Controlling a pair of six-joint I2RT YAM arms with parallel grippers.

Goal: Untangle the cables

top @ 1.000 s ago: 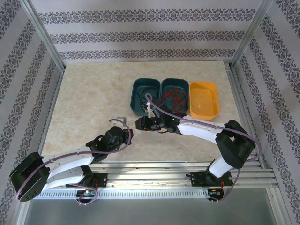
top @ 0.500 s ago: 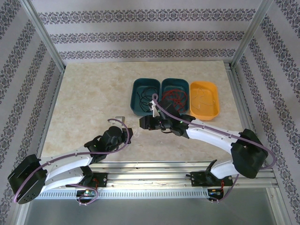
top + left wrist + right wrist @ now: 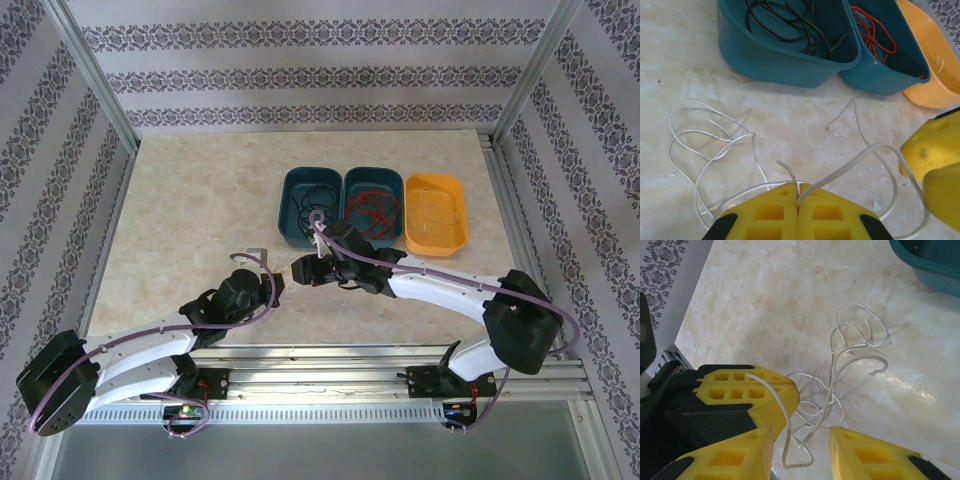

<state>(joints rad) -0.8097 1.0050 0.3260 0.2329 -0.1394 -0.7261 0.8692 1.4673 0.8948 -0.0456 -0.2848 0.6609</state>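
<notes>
Findings at this moment:

- Left claw (image 3: 797, 194): closed, pinching the white cable (image 3: 840, 170) near one end, low in the left wrist view. Judged purpose: to anchor that strand so the loops can be drawn out against it.
- Right claw (image 3: 800, 436): jaws apart and gripping nothing. A slack bend of the same cable lies between the fingers at the bottom of the right wrist view. It appears positioned to take a second hold just beside the left claw.
- The rest of the white cable lies on the counter (image 3: 805, 120) in loose overlapping loops, left of centre in the left wrist view.
- Black cable (image 3: 785, 20): lies in the left teal bin (image 3: 780, 65).
- Red cable (image 3: 872, 35): lies in the second teal bin (image 3: 875, 75).
- Orange bin (image 3: 932, 60): upper right. Some thin white wire already lies in it, and it is presumably meant for the white cable.

Assessment: sorting is well advanced, and the white cable remains.
</notes>
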